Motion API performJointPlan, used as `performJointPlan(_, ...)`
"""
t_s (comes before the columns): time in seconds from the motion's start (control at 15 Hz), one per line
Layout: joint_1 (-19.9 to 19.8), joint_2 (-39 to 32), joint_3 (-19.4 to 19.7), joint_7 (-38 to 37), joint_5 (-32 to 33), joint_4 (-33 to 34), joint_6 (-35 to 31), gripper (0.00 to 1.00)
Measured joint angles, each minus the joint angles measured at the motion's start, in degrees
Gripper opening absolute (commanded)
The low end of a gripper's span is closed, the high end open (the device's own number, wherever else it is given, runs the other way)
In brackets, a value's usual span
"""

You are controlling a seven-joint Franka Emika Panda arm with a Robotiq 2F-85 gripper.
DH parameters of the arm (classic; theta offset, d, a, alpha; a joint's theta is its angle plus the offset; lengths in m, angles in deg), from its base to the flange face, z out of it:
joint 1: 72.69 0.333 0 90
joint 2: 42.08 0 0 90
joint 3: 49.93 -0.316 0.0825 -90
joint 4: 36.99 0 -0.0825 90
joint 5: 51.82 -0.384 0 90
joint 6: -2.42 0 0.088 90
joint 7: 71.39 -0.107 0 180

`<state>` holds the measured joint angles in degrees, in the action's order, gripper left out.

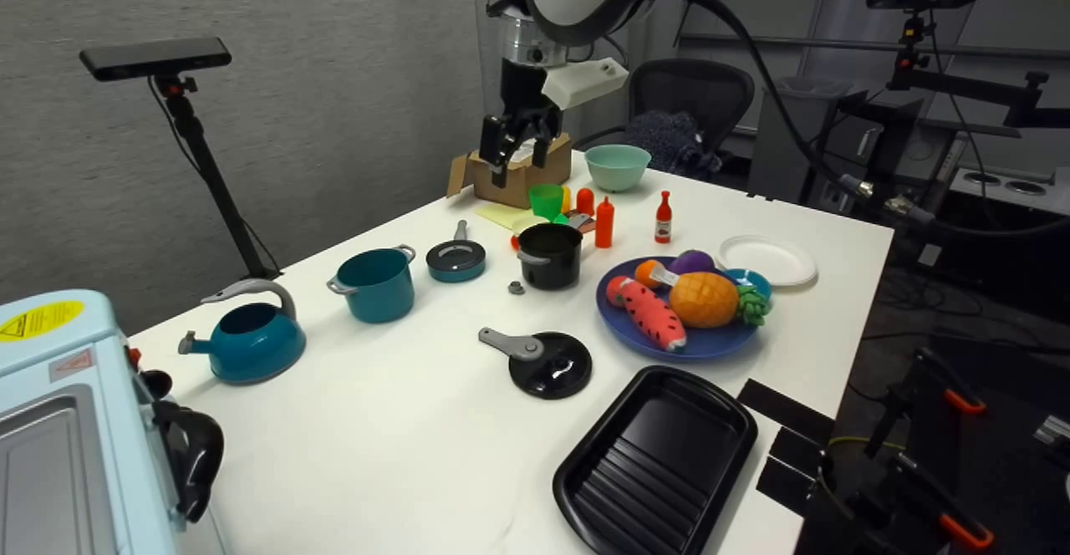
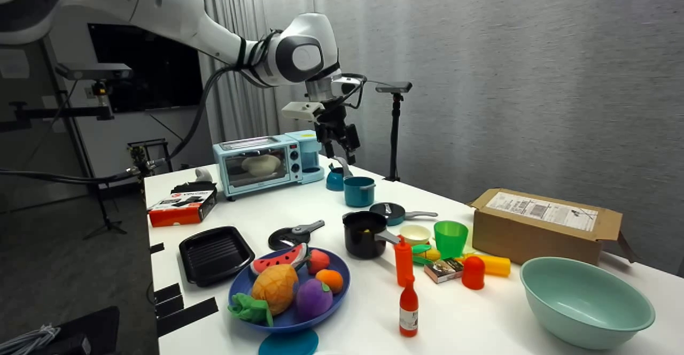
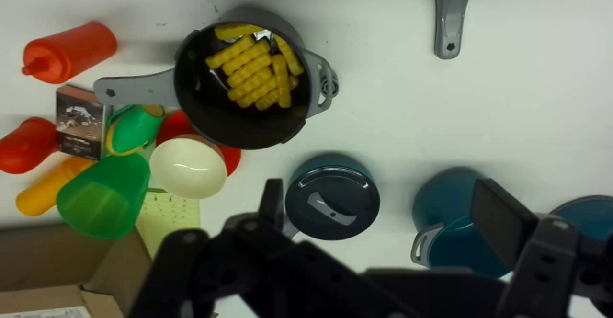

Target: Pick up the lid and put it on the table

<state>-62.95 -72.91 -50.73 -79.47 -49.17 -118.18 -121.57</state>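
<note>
Lid (image 1: pixel 553 369) flat on white surface (image 1: pixel 359 455), btwn blk pot (image 1: pixel 558 271) & grill pan (image 1: pixel 660 463). Pincer (image 3: pixel 387 210) apart, empty, well above. Wrist view: lid at top edge, mostly cut off, hndl (image 3: pixel 450 16) pointing approx twd pincer. Prob placed already; if not, next reach goes hndl-ward.

Black pot (image 1: pixel 553 269) was seated on white table (image 1: pixel 376 455); near that pot, black lid (image 1: pixel 553 366), teal pot (image 1: pixel 380 287), blue plate (image 1: pixel 719 342), lidded teal pan (image 1: pixel 456 262) and upright red squeeze bottle (image 1: pixel 603 226) were noted. Well apart from the black pot were set kettle (image 1: pixel 257 348), grill pan (image 1: pixel 660 463) and mint bowl (image 1: pixel 619 172).
</note>
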Motion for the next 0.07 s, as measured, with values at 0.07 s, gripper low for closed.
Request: performJointPlan(0.07, -0.2, 0.5, 0.2, 0.0, 0.0, -0.5, 0.0, 1.0)
